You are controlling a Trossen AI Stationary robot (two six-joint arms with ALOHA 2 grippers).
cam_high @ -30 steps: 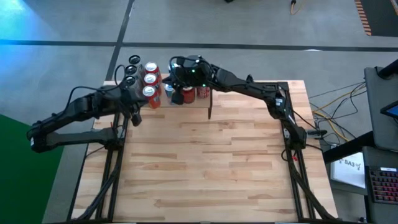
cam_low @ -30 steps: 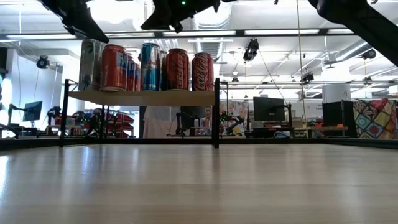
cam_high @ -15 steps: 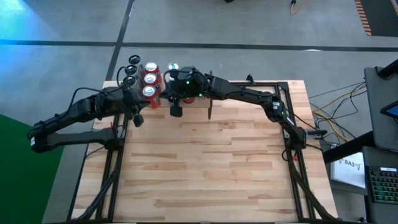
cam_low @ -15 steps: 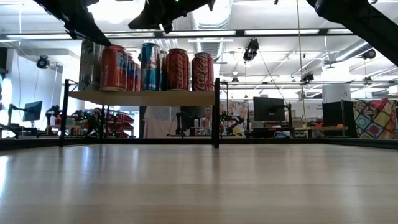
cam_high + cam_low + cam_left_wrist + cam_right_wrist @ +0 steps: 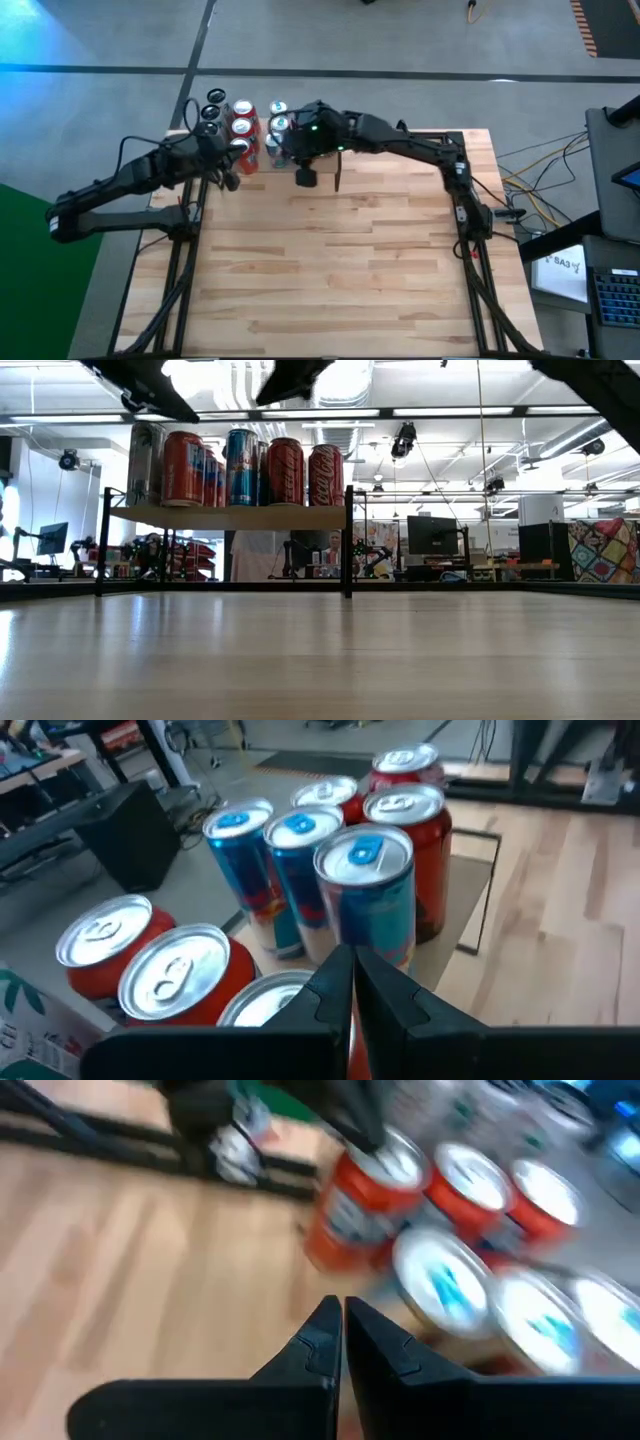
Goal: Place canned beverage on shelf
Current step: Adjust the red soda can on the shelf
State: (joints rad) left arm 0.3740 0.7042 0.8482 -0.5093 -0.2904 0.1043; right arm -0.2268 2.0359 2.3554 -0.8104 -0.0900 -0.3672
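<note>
Light wood is what the shelf (image 5: pixel 255 150) is made of, and in the high view it stands at the far edge of the table (image 5: pixel 330 260) with the cans (image 5: pixel 243 128) crowded on it. The right gripper (image 5: pixel 305 176) hangs over the front part of the shelf, and it carries nothing. The left gripper (image 5: pixel 229 181) is near the shelf's left front corner, also without a can. No can is visible on the table outside the shelf, so I judge that the placing is done and the step now is to draw the arms away.

In the low view the cans (image 5: pixel 240 466) stand upright in a tight row on the shelf (image 5: pixel 225 515), between the black uprights. Both arms show only as dark shapes above them, clear of the can tops.

In the left wrist view the left gripper (image 5: pixel 353 982) has its fingers together, and they grip nothing. The cans (image 5: pixel 365 895) stand directly ahead of the fingertips and very near, red ones and blue ones touching each other.

In the right wrist view the right gripper (image 5: pixel 341 1332) also has its fingers pressed together and empty. The cans (image 5: pixel 440 1245) lie ahead of it and a little to one side, with table wood showing beside the fingers.

To do the retreat well, each arm should back straight away from the shelf before it turns, because the cans are packed closely and one touch could knock down several.
</note>
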